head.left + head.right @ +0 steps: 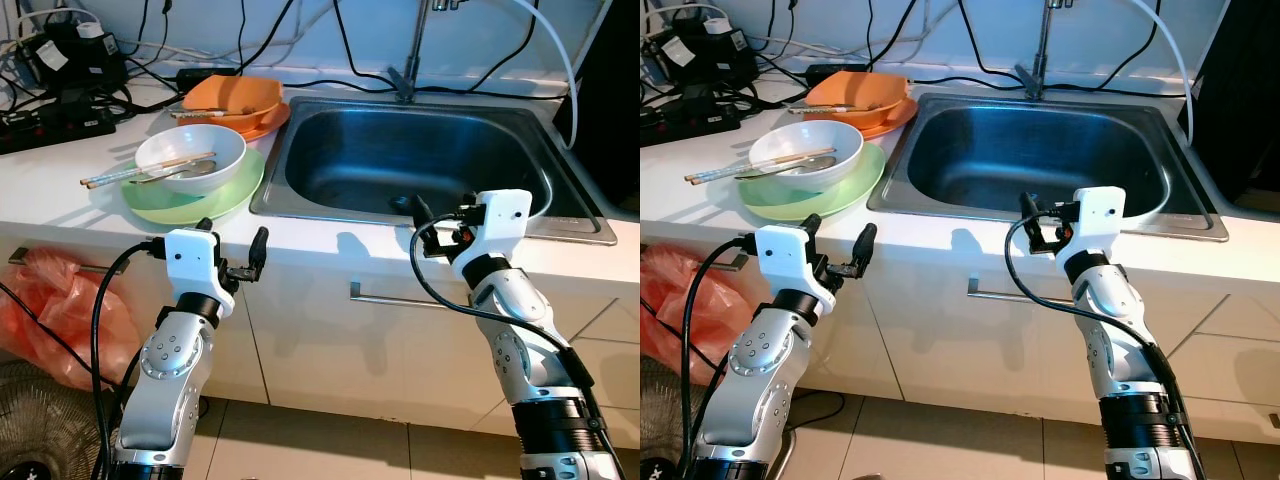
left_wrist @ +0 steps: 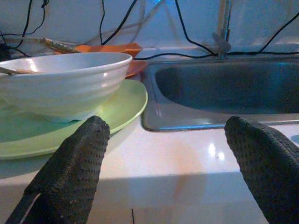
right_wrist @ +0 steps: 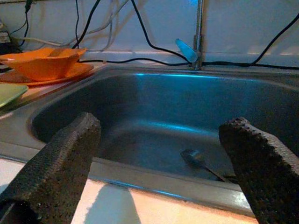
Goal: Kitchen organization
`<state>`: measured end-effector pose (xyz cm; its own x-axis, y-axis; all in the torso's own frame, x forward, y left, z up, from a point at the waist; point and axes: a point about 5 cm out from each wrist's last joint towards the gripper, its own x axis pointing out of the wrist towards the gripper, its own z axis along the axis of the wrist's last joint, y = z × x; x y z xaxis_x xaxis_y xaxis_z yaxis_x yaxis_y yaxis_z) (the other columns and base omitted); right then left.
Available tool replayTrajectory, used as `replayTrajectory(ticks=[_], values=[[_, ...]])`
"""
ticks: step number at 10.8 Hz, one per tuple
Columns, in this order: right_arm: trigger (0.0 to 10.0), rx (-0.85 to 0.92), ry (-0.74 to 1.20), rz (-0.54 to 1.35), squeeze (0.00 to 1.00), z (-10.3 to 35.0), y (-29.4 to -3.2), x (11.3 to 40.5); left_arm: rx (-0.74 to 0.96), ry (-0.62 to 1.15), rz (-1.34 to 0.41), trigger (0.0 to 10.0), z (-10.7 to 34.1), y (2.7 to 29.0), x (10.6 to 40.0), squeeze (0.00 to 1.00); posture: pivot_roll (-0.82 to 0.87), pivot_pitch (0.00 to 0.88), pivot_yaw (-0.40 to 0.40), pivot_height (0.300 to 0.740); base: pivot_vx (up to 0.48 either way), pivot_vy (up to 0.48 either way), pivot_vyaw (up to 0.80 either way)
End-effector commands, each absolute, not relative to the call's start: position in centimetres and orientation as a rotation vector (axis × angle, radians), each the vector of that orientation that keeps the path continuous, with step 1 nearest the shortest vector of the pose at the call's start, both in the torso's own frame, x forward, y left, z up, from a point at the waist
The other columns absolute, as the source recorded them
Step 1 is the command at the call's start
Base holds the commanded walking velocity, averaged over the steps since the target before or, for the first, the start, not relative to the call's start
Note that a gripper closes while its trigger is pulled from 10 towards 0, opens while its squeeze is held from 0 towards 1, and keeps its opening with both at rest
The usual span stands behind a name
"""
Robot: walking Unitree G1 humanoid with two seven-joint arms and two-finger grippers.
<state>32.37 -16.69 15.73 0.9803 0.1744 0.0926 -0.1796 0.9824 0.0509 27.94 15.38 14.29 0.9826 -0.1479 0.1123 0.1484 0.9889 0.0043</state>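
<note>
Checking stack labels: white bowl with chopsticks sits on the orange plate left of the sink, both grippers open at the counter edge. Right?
Not quite. The white bowl with the chopsticks sits on the green plate, as the left eye view shows; the orange plate lies behind it, under an orange bowl. The rest holds: left gripper and right gripper are open at the counter edge.

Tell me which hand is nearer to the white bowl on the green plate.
Left. The left hand hovers at the counter edge just in front of the white bowl; the right hand is across, before the sink.
</note>
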Motion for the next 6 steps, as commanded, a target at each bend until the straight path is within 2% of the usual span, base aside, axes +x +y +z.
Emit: replayTrajectory(ticks=[1, 6], values=[[10.0, 0.055, -0.105, 0.173, 1.00, 16.29, -17.02, 32.37, 0.005, -0.106, -0.154, 10.0, 14.11, 15.39, 27.94, 0.00, 0.05, 0.000, 0.010, 0.740, 0.000, 0.000, 0.00], [10.0, 0.052, -0.100, 0.174, 1.00, 15.96, -17.03, 31.95, 0.101, -0.118, -0.173, 10.0, 13.37, 15.50, 27.32, 0.00, 0.04, 0.000, 0.011, 0.740, 0.000, 0.000, 0.00]])
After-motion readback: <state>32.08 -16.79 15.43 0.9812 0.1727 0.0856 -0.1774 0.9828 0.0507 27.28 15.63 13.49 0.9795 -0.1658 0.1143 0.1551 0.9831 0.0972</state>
